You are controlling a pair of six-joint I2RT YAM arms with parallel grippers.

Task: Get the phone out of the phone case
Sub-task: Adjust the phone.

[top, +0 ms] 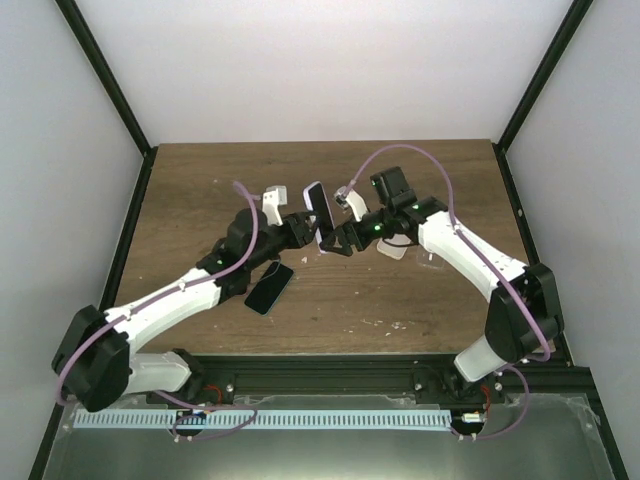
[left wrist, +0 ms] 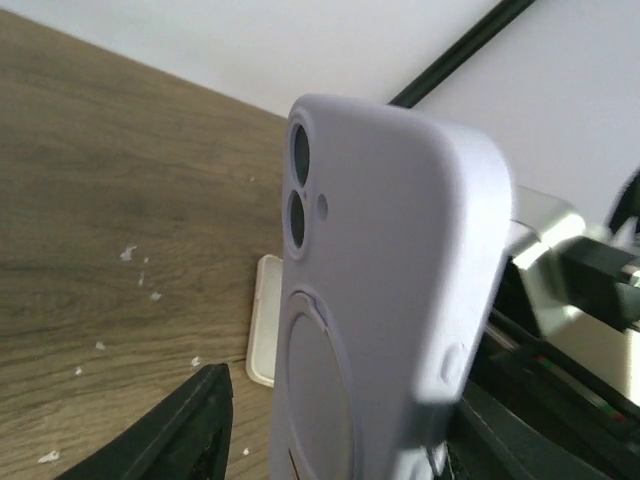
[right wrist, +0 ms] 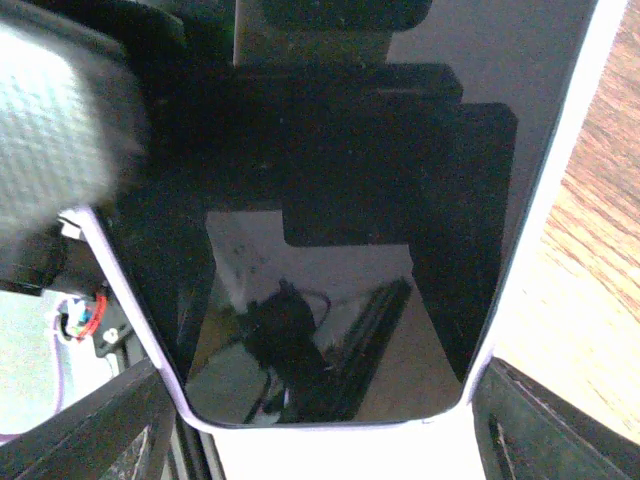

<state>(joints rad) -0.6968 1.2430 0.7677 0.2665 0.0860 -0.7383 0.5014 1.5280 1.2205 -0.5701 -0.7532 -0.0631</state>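
- Looking at progress, you're not there yet. The phone (right wrist: 330, 250) sits fully inside the lilac phone case (left wrist: 400, 300), and the case lip shows round the glass in the right wrist view. No corner looks peeled off.
- The cased phone is up off the surface (top: 420, 310). It stands roughly upright between the two arms, near the middle.
- Your right gripper (top: 340, 238) is clamped on it, a finger either side.
- Your left gripper (top: 300, 228) is right up at the back of the case. I can't tell whether it's pinching or just sitting beside it.
- What's left, I reckon, is to pry a corner of the case and push the phone out.
- For room, a spare dark phone (top: 270, 288) lies flat close by the left arm. A cream case (left wrist: 262, 320) lies on the wood beyond the held one.
- The walls (top: 300, 70) and black frame posts (top: 110, 90) are well apart from the action, so you've got plenty of space toward the far side.
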